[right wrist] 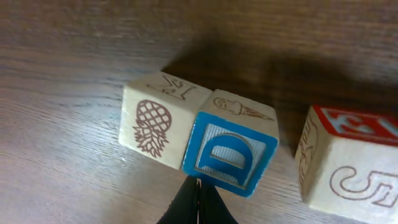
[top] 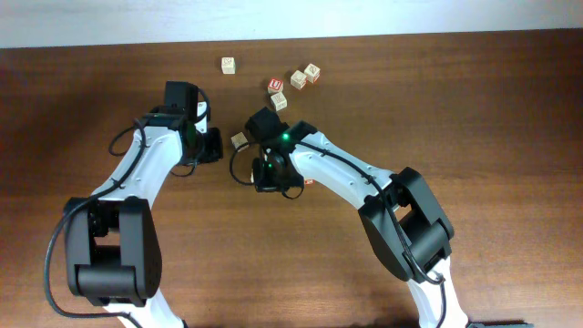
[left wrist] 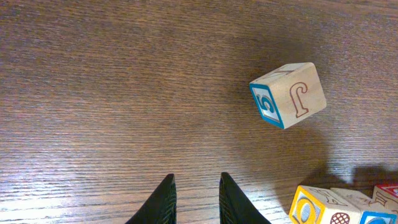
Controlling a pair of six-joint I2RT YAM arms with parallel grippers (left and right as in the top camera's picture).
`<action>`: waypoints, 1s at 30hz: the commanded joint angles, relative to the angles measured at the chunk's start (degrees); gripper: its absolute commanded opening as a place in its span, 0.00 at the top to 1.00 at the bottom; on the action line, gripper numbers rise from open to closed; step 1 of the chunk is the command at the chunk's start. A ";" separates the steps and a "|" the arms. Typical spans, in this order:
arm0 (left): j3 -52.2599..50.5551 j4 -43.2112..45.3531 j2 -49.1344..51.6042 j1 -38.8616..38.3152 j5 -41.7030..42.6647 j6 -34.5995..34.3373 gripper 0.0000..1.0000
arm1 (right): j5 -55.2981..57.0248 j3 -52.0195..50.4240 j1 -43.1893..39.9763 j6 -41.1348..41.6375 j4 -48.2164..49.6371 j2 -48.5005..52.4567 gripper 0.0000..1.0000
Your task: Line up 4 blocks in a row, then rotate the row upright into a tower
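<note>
In the right wrist view my right gripper (right wrist: pixel 198 185) is shut, its tips against the lower edge of a blue-faced block (right wrist: pixel 233 149) with a raised D. A pale block (right wrist: pixel 152 127) with a pineapple drawing touches that block's left side. A red-topped block (right wrist: pixel 348 165) stands apart to the right. Overhead, the right gripper (top: pixel 273 173) hides these blocks except a red sliver (top: pixel 310 182). My left gripper (left wrist: pixel 195 186) hovers open over bare wood with nothing between its fingers. A pale J block (left wrist: pixel 289 94) with a blue side lies ahead of it to the right.
Several more alphabet blocks sit at the back of the table: one alone (top: pixel 228 65), a red-faced one (top: pixel 276 85), and pale ones (top: pixel 298 78) beside it. A yellow-edged block (left wrist: pixel 317 208) shows at the lower right of the left wrist view. The two arms stand close together.
</note>
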 commanded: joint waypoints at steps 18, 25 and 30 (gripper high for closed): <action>1.09 -2.36 -0.17 -3.06 0.24 -0.57 0.81 | 2.27 -0.48 -13.22 -5.60 -12.55 -5.92 0.95; 0.68 -3.10 -0.17 -3.96 0.24 -0.61 0.85 | 1.31 -4.35 -14.88 -7.15 -9.33 -3.54 0.96; -1.86 -1.33 -0.17 -3.93 0.22 -0.76 0.86 | -3.04 -4.35 -14.82 -9.94 -7.65 -2.73 0.95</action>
